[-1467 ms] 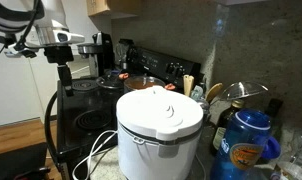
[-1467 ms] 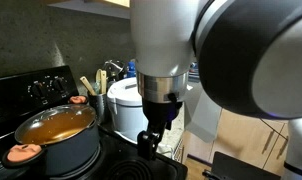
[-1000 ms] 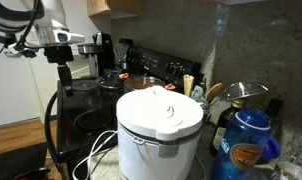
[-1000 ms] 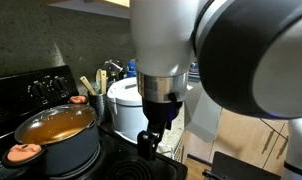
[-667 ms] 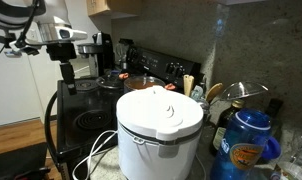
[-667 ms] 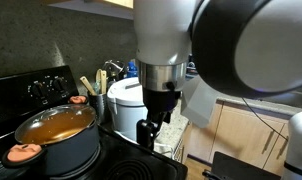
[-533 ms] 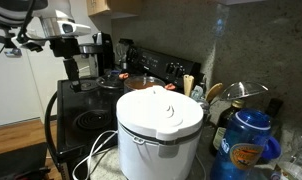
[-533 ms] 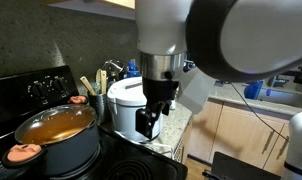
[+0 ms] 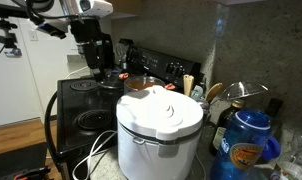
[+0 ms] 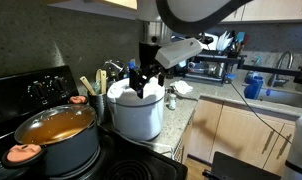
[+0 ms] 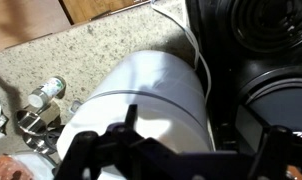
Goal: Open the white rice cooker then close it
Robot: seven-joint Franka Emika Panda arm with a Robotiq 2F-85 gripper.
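Stove: a black electric range [image 9: 83, 103] with round burners fills the left of the scene in an exterior view; its knob panel [image 10: 43, 88] stands at the far left against the wall.
Counter: a speckled beige granite worktop [image 11: 86, 50] runs beside the stove, and in the wrist view it lies left of and beyond the cooker.
Arm: the white and grey robot arm [image 10: 181, 45] reaches down from the top of the frame in an exterior view.
Cooker: the large round white plastic rice cooker [image 9: 159, 128] stands on the counter just right of the stove, near the camera, with its domed lid down. It also shows from above in the wrist view [image 11: 156, 95] and at mid-distance [image 10: 136, 113].
Pot: a dark pot [image 10: 56, 135] of orange-brown liquid sits on the stove, to the left of the cooker and near the camera in that view.
Bottle: a blue plastic bottle [image 9: 246, 137] with an orange label stands just right of the cooker.
Gripper: the dark gripper [image 10: 141, 82] hangs over the cooker's lid. Whether it touches the lid cannot be told. In the wrist view [image 11: 177, 158] its fingers [image 11: 79, 150] are spread wide and hold nothing.
Cable: a thin white cord [image 9: 91, 156] loops down at the cooker's left.
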